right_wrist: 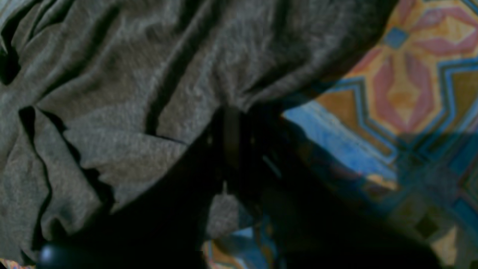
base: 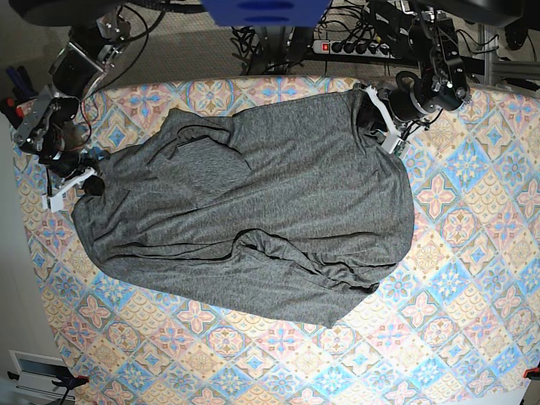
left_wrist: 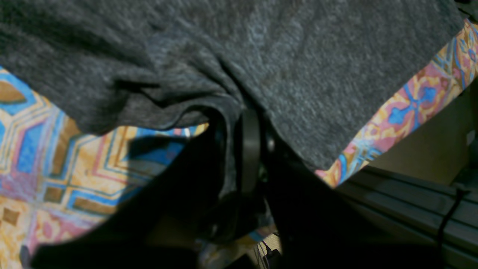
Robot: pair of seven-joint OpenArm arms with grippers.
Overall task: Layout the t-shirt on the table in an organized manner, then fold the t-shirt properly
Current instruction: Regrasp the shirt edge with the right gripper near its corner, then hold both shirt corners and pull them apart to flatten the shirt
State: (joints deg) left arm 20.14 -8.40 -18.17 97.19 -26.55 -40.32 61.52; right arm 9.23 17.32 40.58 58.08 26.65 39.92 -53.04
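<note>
From the base view I see the tabletop (base: 472, 278) covered in its diamond floral tile print of blue, pink, peach and cream, with a tangle of cables and a power strip (base: 350, 46) on the floor beyond its far edge. The t-shirt (base: 253, 219) lies spread across the middle-left of the tabletop, dark heather grey, wrinkled, with a bunched fold running along its near half. My left end effector (base: 381, 118) sits at the shirt's far right corner, and in the left wrist view its black fingers (left_wrist: 249, 149) are clenched on a gathered edge of the fabric, right by the tabletop's border. My right end effector (base: 72, 179) is at the shirt's left edge; the right wrist view shows cloth bunched at its dark fingers (right_wrist: 231, 145), pinched between them.
</note>
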